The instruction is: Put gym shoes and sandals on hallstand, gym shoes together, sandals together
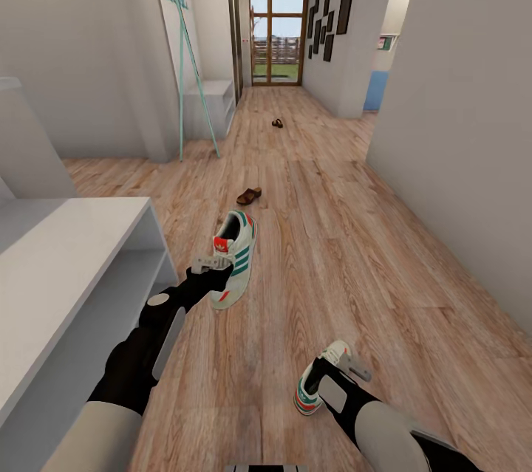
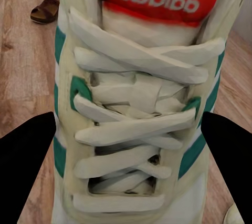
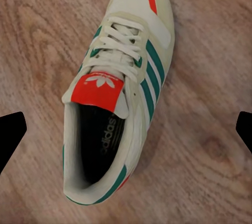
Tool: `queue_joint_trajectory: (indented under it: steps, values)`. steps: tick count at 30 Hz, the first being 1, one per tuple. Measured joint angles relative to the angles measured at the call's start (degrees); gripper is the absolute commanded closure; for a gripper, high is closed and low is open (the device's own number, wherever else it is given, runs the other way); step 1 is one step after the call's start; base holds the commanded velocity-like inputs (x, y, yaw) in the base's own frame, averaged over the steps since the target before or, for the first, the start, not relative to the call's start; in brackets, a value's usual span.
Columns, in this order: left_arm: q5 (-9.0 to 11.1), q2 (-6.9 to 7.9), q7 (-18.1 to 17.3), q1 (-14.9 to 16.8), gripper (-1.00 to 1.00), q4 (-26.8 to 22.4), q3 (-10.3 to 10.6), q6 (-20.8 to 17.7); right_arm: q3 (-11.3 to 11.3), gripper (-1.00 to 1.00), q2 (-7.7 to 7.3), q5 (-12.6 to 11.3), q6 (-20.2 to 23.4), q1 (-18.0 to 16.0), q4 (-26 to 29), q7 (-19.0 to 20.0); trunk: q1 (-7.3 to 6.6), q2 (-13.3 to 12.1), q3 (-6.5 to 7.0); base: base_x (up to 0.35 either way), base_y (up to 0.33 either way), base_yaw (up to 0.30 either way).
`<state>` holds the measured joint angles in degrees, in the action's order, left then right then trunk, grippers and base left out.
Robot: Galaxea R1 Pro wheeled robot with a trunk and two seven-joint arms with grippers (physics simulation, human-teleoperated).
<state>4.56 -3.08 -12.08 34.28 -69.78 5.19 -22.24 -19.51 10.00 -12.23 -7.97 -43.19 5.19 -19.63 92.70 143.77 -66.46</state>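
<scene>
One white gym shoe (image 1: 236, 254) with green stripes is held tilted in the air beside the hallstand (image 1: 66, 265). My left gripper (image 1: 213, 264) is shut on it. In the left wrist view its laces (image 2: 131, 119) sit between both dark fingers (image 2: 26, 166). The other gym shoe (image 3: 121, 92) lies on the corridor floor (image 1: 355, 250); my right gripper (image 1: 353, 363) hovers open above it, and the arm partly hides it in the head view. One brown sandal (image 1: 249, 196) lies just beyond the held shoe, also seen as sandal (image 2: 44, 9). The second sandal (image 1: 277, 123) lies far down the corridor.
A low white bench (image 1: 210, 99) with a teal frame (image 1: 193, 66) leaning by it stands at the far left wall. A glass door (image 1: 279, 32) ends the corridor. A grey wall (image 1: 458, 125) runs along the right, with an opening behind it.
</scene>
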Motion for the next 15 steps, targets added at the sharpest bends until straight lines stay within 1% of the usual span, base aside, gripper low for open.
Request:
queue_joint_trajectory:
  steps: [11, 15]
  values:
    - [0.00, 0.08, -0.05, 0.00, 1.00, 0.02, -0.07, 0.00, 0.00, -1.00, 0.00, 0.01, -0.03, 0.03, 0.00, 0.03, 0.00, 0.00, 0.00, 0.001, 0.000, 0.000]
    - [0.00, 0.08, -0.06, 0.00, 1.00, 0.01, -0.08, 0.00, 0.00, -1.00, 0.00, 0.01, -0.03, 0.03, 0.00, 0.09, 0.00, 0.00, 0.00, 0.104, 0.000, 0.000]
